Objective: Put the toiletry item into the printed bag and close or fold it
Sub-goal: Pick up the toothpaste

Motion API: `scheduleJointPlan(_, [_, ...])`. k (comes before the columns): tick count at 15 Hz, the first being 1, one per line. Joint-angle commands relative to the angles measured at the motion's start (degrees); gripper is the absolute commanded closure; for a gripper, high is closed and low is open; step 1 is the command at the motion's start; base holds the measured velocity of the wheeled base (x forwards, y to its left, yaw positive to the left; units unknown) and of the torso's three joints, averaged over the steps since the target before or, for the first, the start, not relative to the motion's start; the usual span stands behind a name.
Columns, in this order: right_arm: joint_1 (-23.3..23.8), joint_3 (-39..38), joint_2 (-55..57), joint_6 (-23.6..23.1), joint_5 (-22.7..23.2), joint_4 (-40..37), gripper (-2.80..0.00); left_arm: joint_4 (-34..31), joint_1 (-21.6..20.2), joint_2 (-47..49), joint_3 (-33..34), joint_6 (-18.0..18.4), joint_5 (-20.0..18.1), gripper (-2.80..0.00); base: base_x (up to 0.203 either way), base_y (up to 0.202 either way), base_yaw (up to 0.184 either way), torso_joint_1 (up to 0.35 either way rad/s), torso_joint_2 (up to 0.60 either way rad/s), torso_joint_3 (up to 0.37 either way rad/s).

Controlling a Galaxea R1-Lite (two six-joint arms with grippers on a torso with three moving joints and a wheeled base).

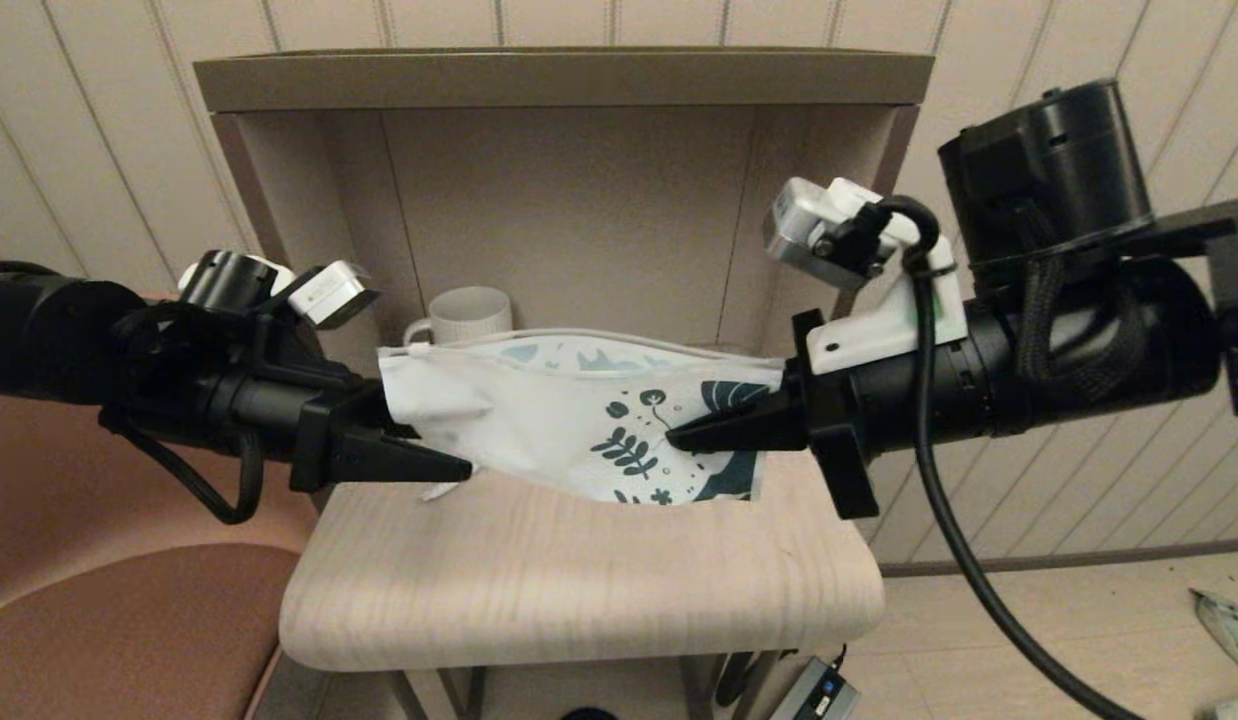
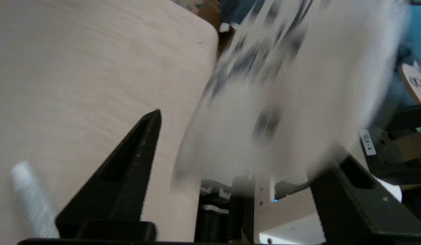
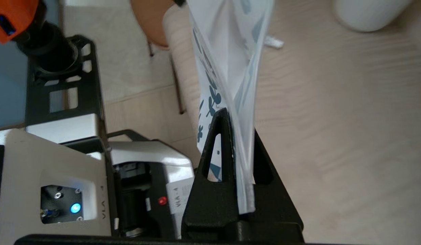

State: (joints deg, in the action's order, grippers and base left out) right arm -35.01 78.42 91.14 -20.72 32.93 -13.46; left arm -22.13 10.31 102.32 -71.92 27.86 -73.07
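While the left gripper (image 1: 449,468) at nine o'clock hangs with fingers parted around one end, the white translucent plastic pouch with dark teal leaf print (image 1: 569,415) hangs above the pale wooden tabletop (image 1: 579,590), its three o'clock end pinched by the right gripper (image 1: 679,437). Behind stands a white ribbed mug (image 1: 464,315).

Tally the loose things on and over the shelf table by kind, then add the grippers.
Printed bag: 1, held over the table
Mug: 1, white, at the back
Toiletry item: 1, lying on the table
Grippers: 2, left gripper and right gripper
Total: 5
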Motion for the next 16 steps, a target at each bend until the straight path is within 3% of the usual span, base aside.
scheduleJointPlan(1, [1.2, -0.2, -2.0, -0.1, 0.2, -0.1, 0.0, -0.1, -1.1, -1.7, 1.3, 0.1, -0.3, -2.8, 0.0, 0.0, 0.0, 0.0, 0.0, 0.0])
scheduleJointPlan(5, [5.3, -2.0, -5.7, -0.1, 0.8, 0.0, 0.0, -0.1, -2.2, -6.5, 6.3, -0.1, 1.4, -2.8, 0.0, 0.0, 0.0, 0.0, 0.0, 0.0])
scheduleJointPlan(7, [8.5, -4.4, -8.3, -0.1, 2.9, 1.2, 0.0, 1.3, -2.2, -9.5, 10.4, -0.3, 8.3, -2.8, 0.0, 0.0, 0.0, 0.0, 0.0, 0.0])
scheduleJointPlan(8, [10.7, -5.8, -9.3, 0.0, 4.9, 3.1, 0.0, 2.1, -2.2, -10.2, 11.1, -1.5, 11.8, -0.87, 0.0, 0.0, 0.0, 0.0, 0.0, 0.0])
scheduleJointPlan(9, [11.8, -7.2, -10.5, 0.1, 6.5, 4.6, 0.0, 2.6, -1.7, -10.9, 11.3, -4.9, 14.3, 0.0, 0.0, 0.0, 0.0, 0.0, 0.0, 0.0])
scheduleJointPlan(11, [12.1, -9.4, -12.2, 0.2, 6.9, 5.1, 0.0, 3.0, -0.5, -11.8, 9.7, -11.7, 17.2, 0.0, 0.0, 0.0, 0.0, 0.0, 0.0, 0.0])
scheduleJointPlan(13, [13.5, -11.0, -13.5, 0.6, 6.7, 5.1, 0.0, 4.1, 1.9, -12.0, 7.4, -19.4, 24.2, 0.0, 0.0, 0.0, 0.0, 0.0, 0.0, 0.0])
scheduleJointPlan(16, [15.4, -11.8, -14.2, 2.8, 6.7, 5.1, 0.0, 8.9, 7.5, -12.7, 7.9, -26.3, 33.5, 0.0, 0.0, 0.0, 0.0, 0.0, 0.0, 0.0])
